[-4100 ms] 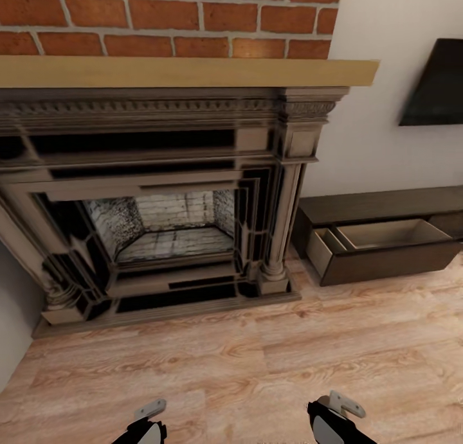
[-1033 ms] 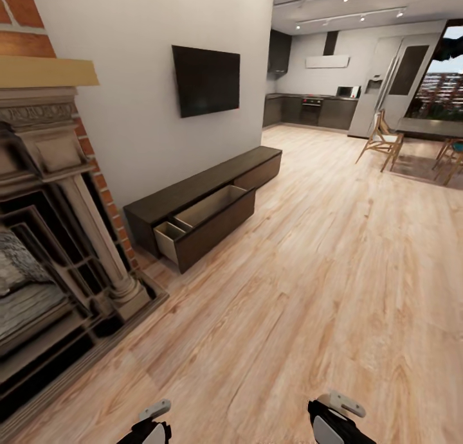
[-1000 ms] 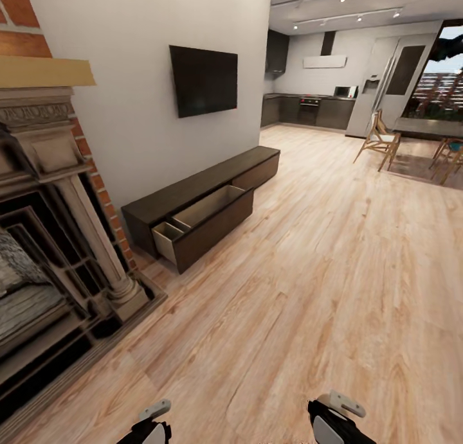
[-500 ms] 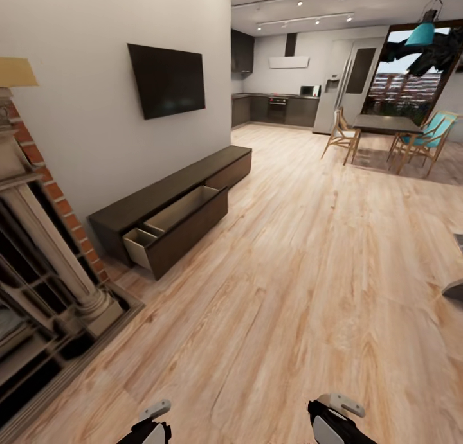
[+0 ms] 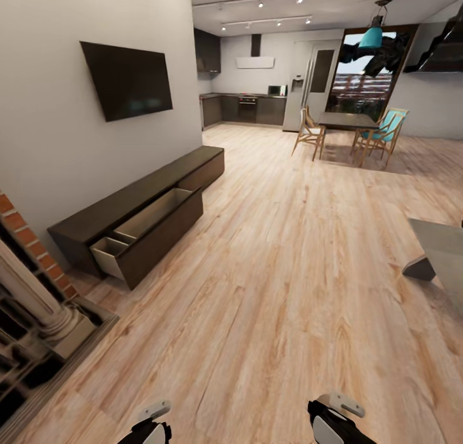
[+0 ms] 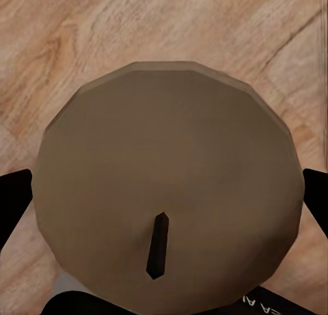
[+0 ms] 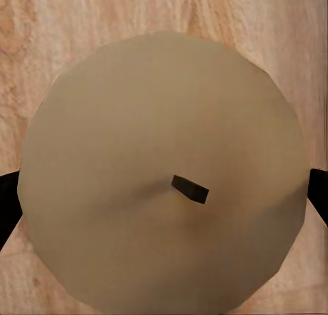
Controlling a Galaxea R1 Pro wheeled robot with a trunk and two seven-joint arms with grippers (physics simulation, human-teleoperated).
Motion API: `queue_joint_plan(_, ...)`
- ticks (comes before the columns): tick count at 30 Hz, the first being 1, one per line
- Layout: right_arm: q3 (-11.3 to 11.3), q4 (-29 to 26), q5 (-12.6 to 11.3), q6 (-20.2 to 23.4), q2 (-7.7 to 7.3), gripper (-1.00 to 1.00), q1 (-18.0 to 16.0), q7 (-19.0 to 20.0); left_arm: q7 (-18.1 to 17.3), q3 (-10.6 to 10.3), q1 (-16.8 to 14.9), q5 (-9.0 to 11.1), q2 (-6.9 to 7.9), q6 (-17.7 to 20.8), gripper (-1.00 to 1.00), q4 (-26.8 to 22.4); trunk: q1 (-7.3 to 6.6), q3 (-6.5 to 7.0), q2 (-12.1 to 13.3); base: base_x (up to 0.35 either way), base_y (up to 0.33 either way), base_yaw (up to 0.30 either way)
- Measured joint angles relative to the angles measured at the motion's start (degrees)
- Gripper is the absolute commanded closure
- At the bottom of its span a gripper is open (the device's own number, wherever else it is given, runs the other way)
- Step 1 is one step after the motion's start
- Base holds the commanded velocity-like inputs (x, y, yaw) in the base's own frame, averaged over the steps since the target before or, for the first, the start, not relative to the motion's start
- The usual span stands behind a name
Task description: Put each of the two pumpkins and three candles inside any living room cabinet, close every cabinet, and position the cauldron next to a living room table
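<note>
**Both pincers carry candles across open floor, cabinet drawer standing open**

The left pincer [image 6: 164, 192] is clamped on a tan candle [image 6: 167, 185] seen end-on, its dark wick [image 6: 157, 245] pointing up at the camera; black fingertips [image 6: 14, 199] press against both sides of the round body. A scrap of white lettering shows on the black housing at the edge of the left wrist view, too cropped to read. The right pincer [image 7: 164, 192] likewise grips a paler candle [image 7: 160, 171] by its sides, short wick [image 7: 189, 188] near the centre.

In the head view the long dark-brown cabinet [image 5: 138, 196] runs along the white wall beneath the wall-mounted television [image 5: 128, 79]. Its nearer drawer [image 5: 145, 229] is pulled out, showing a pale interior split into a small and a large compartment; the far front sits flush. Just beside the cabinet's near end stands the fireplace column [image 5: 32, 302] on its stone plinth.

Out from the cabinet front, bare plank floor [image 5: 276, 270] lies wide open. A corner of the grey coffee tabletop [image 5: 444, 248] juts in well apart from the cabinet, across the floor. Beyond the cabinet's far end, a dining table with chairs [image 5: 344, 126] and dark kitchen units [image 5: 244, 108].
</note>
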Motion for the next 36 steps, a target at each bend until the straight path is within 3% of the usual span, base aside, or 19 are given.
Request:
queue_joint_plan(23, 0.00, 0.01, 0.00, -0.08, -0.01, 1.00, 0.00, -0.01, 0.00, 0.08, 0.00, 0.01, 0.09, -0.06, 1.00, 0.00, 0.00, 0.00, 0.00, 0.001, 0.000, -0.277)
queue_joint_plan(36, 0.02, 0.02, 0.06, -0.14, 0.01, 1.00, -0.01, -0.01, -0.05, 0.08, 0.14, 0.00, 0.05, -0.83, 1.00, -0.01, -0.03, -0.09, 0.00, 0.237, 0.000, -0.034)
